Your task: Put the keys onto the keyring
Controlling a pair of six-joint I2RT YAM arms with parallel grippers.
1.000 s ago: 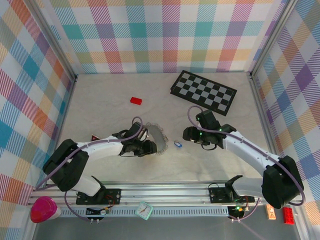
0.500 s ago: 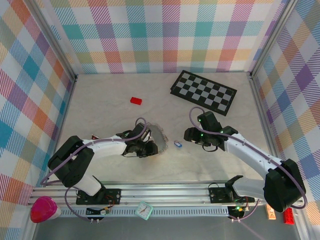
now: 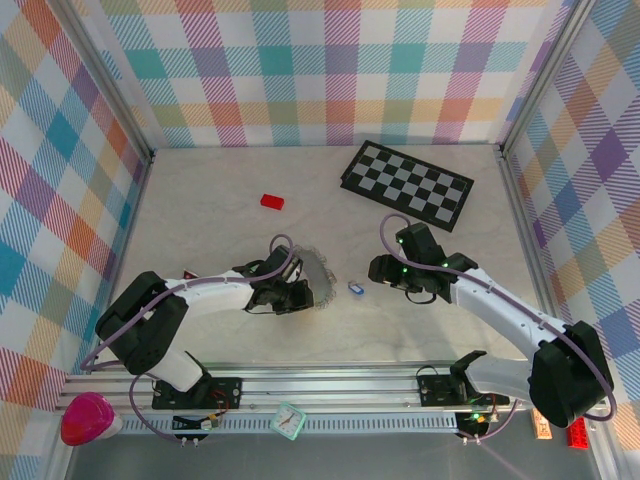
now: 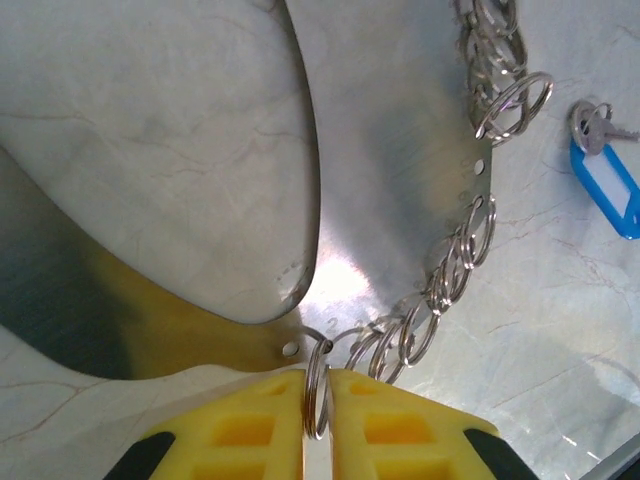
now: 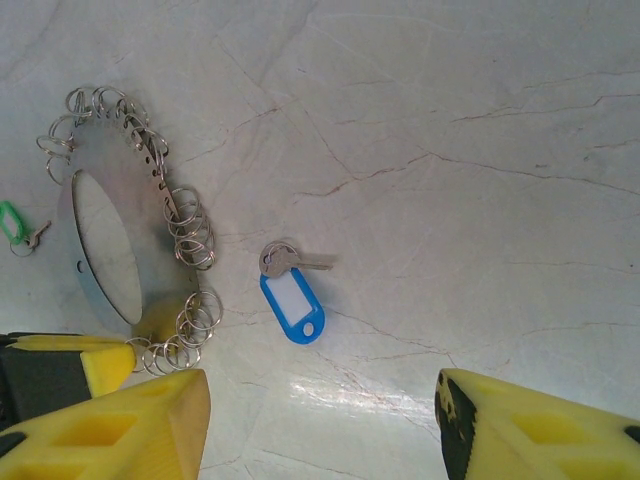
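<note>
Fingers of your left gripper (image 4: 317, 400) are pinched together on a small ring at the edge of the keyring (image 4: 400, 150). Just beside the keyring lies the blue key (image 5: 290, 300), with your right gripper (image 5: 320, 400) spread wide near it. The green key (image 5: 10, 222) sits just off the keyring's other side.

Robotics lab cell, plaid-papered walls (image 3: 300, 70), aluminium frame rail (image 3: 330, 378), marbled tabletop (image 3: 220, 180)

Left gripper (image 3: 303, 294) was basically clamped, yellow fingers (image 4: 250, 430) almost touching, with just one thin loop of the keyring (image 4: 318, 385) pinched between the tips. Right gripper (image 5: 320, 400) sat with its jaws spread wide. Both arms were stretched out low and bent inward, so the grippers faced each other.
</note>
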